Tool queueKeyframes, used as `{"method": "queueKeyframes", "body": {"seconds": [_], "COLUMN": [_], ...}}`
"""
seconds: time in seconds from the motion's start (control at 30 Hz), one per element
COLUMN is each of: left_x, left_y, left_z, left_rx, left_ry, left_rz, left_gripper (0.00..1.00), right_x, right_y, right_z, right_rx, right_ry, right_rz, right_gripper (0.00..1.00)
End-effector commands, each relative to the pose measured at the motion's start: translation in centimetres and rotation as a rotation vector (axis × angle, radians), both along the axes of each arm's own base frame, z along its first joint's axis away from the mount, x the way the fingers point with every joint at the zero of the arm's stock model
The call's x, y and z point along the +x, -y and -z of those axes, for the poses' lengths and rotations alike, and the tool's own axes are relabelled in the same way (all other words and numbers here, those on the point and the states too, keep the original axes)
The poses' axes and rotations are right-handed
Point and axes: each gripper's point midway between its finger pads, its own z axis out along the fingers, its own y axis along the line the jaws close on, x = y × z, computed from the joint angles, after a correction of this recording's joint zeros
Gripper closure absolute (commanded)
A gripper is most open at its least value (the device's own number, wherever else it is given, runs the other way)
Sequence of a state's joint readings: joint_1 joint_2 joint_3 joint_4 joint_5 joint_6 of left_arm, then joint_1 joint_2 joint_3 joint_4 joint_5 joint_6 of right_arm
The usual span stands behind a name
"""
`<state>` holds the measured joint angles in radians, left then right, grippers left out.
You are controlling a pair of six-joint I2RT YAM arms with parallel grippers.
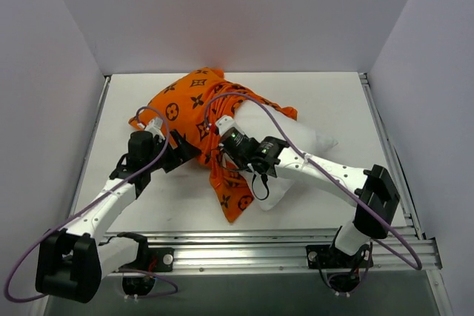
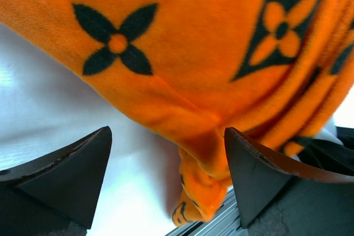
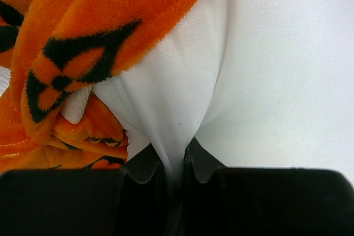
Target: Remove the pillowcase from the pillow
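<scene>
The orange pillowcase [image 1: 194, 105] with black flower and star motifs lies bunched over the left part of the white pillow [image 1: 307, 138], which sticks out bare to the right. My right gripper [image 1: 226, 136] is shut on a pinched fold of the white pillow [image 3: 177, 109] at the pillowcase's open edge [image 3: 94, 37]. My left gripper [image 1: 181, 155] is open beside the pillowcase's left side. In the left wrist view its jaws stand wide apart, and a hanging orange fold [image 2: 204, 164] lies between them, close to the right finger.
The white table [image 1: 326, 94] has grey walls at the back and both sides. A metal rail [image 1: 296, 246] runs along the near edge. A tail of the pillowcase [image 1: 233, 201] droops toward that rail. Purple cables loop over both arms.
</scene>
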<state>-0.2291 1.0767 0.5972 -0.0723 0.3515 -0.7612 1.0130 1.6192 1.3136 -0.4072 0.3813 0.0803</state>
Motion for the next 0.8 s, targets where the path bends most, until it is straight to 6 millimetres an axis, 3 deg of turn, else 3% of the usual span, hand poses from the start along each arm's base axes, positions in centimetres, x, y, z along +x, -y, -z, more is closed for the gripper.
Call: {"method": "queueKeyframes", "body": {"seconds": [0.0, 0.13, 0.27, 0.37, 0.4, 0.43, 0.47, 0.5, 0.57, 0.67, 0.7, 0.77], "left_x": [2.0, 2.6, 3.1, 3.4, 3.5, 4.1, 4.4, 4.2, 5.7, 6.1, 6.2, 6.9], "left_y": [1.4, 2.2, 3.3, 3.9, 3.7, 2.9, 2.1, 1.0, -2.9, -8.2, -9.2, -11.7], "left_z": [-2.3, -1.8, -2.1, -2.1, -1.9, -2.1, -2.1, -2.0, -2.5, -3.4, -3.9, -4.8], "left_rx": [-0.066, -0.083, -0.112, -0.116, -0.110, -0.090, -0.068, -0.039, 0.012, 0.093, 0.102, 0.136], "left_ry": [0.087, 0.075, 0.076, 0.074, 0.064, 0.072, 0.074, 0.056, 0.068, 0.094, 0.106, 0.133], "left_rz": [0.012, 0.017, 0.028, 0.024, 0.012, -0.035, -0.074, -0.121, -0.310, -0.545, -0.589, -0.693], "left_gripper": [0.10, 0.15, 0.35, 0.73, 0.85, 0.97, 0.98, 0.98, 0.98, 0.98, 0.98, 0.98], "right_x": [0.2, 0.3, 0.2, 0.1, -0.1, -0.2, -0.3, -0.7, -1.1, -3.2, -4.4, -5.6], "right_y": [-1.0, -1.0, -1.3, -1.3, -1.3, -1.1, -0.7, 0.0, 1.1, 3.7, 5.3, 7.1], "right_z": [-2.5, -2.7, -2.8, -3.5, -4.5, -5.1, -5.6, -7.3, -9.1, -13.4, -15.4, -17.4], "right_rx": [0.140, 0.167, 0.195, 0.218, 0.244, 0.257, 0.265, 0.302, 0.342, 0.424, 0.466, 0.508], "right_ry": [0.012, 0.010, 0.011, 0.019, 0.033, 0.042, 0.050, 0.075, 0.085, 0.117, 0.141, 0.168], "right_rz": [-0.020, -0.017, -0.020, -0.028, -0.041, -0.040, -0.037, -0.037, -0.026, -0.029, -0.034, -0.031], "right_gripper": [1.00, 1.00, 1.00, 1.00, 1.00, 1.00, 1.00, 1.00, 1.00, 1.00, 1.00, 1.00]}}
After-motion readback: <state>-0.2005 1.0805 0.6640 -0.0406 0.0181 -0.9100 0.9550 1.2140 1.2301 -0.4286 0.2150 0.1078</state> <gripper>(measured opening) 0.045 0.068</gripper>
